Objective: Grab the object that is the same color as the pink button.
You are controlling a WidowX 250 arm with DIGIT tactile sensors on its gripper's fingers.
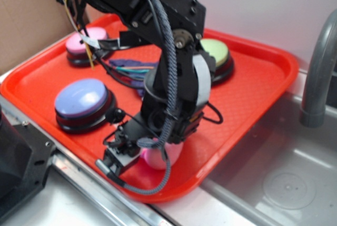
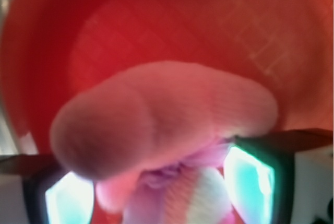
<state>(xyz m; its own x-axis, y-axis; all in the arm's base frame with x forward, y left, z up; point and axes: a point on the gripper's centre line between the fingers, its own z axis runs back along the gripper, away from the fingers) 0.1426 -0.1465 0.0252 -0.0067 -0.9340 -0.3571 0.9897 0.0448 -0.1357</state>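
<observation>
The object, a small pink plush toy (image 1: 162, 156), lies at the front edge of the red tray (image 1: 253, 105), under the lowered arm. My gripper (image 1: 150, 152) is down around it. In the wrist view the plush toy (image 2: 162, 119) fills the middle, blurred, with lilac and white parts low between the two pale fingers (image 2: 70, 200). My gripper (image 2: 159, 192) is open around it, with a pad on each side. The pink button (image 1: 84, 44) stands at the tray's far left corner, partly behind the arm.
A lilac-blue button (image 1: 81, 99) stands left of the gripper and a light green button (image 1: 218, 55) at the back. A purple item (image 1: 129, 70) lies behind the arm. A metal sink (image 1: 295, 184) and grey faucet (image 1: 318, 73) lie to the right.
</observation>
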